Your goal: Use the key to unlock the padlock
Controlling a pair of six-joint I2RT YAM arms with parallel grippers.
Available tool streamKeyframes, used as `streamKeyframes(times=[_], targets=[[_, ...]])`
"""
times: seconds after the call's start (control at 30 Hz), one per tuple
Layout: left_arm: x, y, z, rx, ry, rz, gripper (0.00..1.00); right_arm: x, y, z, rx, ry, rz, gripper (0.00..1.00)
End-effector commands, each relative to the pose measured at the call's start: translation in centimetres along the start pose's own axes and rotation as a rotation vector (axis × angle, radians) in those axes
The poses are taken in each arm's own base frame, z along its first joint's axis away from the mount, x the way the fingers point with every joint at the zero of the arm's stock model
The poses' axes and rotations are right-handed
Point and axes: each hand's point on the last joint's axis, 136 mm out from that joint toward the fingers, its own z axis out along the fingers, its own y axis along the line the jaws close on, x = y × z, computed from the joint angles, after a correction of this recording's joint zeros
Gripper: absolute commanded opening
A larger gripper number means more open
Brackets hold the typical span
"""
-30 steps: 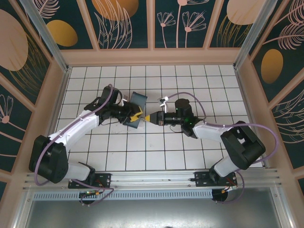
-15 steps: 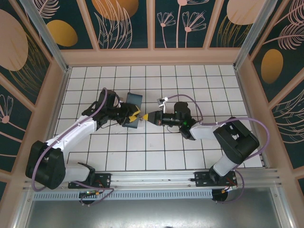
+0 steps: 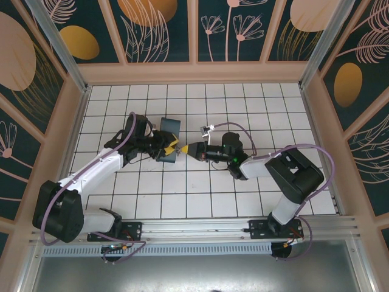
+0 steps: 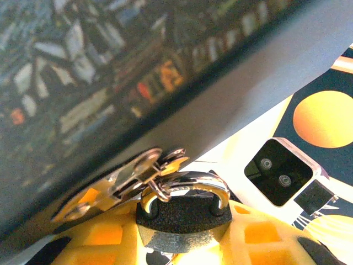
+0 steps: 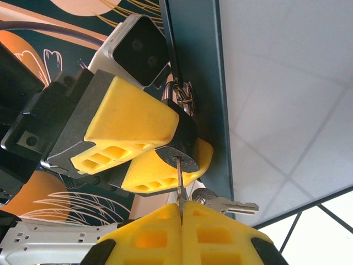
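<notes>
Near the middle of the white tiled floor [image 3: 200, 188], the two arms meet tip to tip beside a dark teal box [image 5: 193, 66] that stands on its edge. The left gripper [image 3: 172, 148] pinches the padlock [image 4: 185, 212] between its yellow fingers [image 5: 129, 118], one on each flat side of the small dark body. The padlock's silvery shackle [image 4: 187, 182] is closed and hooked through a metal hasp [image 4: 135, 168] on the box's side, so the lock hangs right against the box. The right gripper [image 5: 182, 221] has its yellow fingers pressed together on the key [image 5: 180, 185]. The key's thin blade runs straight from the fingertips into the keyhole on the padlock's bottom face. A spare key [image 5: 227, 207] on the same ring sticks out sideways just above the right fingertips and touches nothing else. From the overhead camera the two grippers' tips nearly touch at the box's right edge.
</notes>
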Motion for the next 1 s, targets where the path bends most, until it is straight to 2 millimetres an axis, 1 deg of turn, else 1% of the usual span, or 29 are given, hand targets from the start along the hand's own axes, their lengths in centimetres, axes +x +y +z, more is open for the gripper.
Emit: streamKeyframes(times=[0.0, 0.1, 0.2, 0.3, 0.37, 0.47, 0.5, 0.57, 0.63, 0.73, 0.97], targets=[[1.8, -2.7, -0.5, 0.087, 0.073, 0.051, 0.13, -0.6, 2.3, 1.6, -0.052, -0.004, -0.071, 0.0], [1.8, -2.8, -0.4, 0.097, 0.078, 0.057, 0.13, -0.5, 2.4, 1.9, -0.033, 0.003, -0.087, 0.0], [1.8, -2.3, -0.4, 0.059, 0.077, 0.082, 0.12, -1.1, 1.7, 0.9, -0.009, -0.031, -0.071, 0.0], [2.3, -2.4, -0.5, 0.05, 0.106, 0.121, 0.12, -1.9, 1.1, -0.4, -0.011, -0.059, -0.059, 0.0], [2.3, -2.0, -0.5, 0.022, 0.106, 0.137, 0.12, -2.2, 1.3, -0.2, -0.022, -0.046, -0.089, 0.0], [2.1, -1.1, -0.4, -0.034, 0.108, 0.173, 0.13, -1.8, 1.7, 0.7, -0.011, 0.002, -0.154, 0.0], [1.8, -0.3, -0.3, -0.079, 0.101, 0.185, 0.13, -1.6, 1.7, 0.8, -0.003, 0.022, -0.163, 0.0], [1.4, -0.3, -0.5, -0.109, 0.089, 0.213, 0.13, -1.4, 1.6, 0.5, 0.005, 0.034, -0.164, 0.0], [1.4, -0.6, -0.4, -0.075, 0.102, 0.202, 0.13, -1.2, 1.2, -0.1, 0.012, 0.034, -0.15, 0.0], [1.1, -0.8, -0.5, -0.087, 0.099, 0.21, 0.13, -0.7, 0.9, -0.9, 0.016, 0.034, -0.142, 0.0], [-1.0, -1.0, -1.8, -0.044, 0.056, 0.16, 0.13, 0.8, 0.1, -1.8, 0.032, 0.054, -0.118, 0.0]])
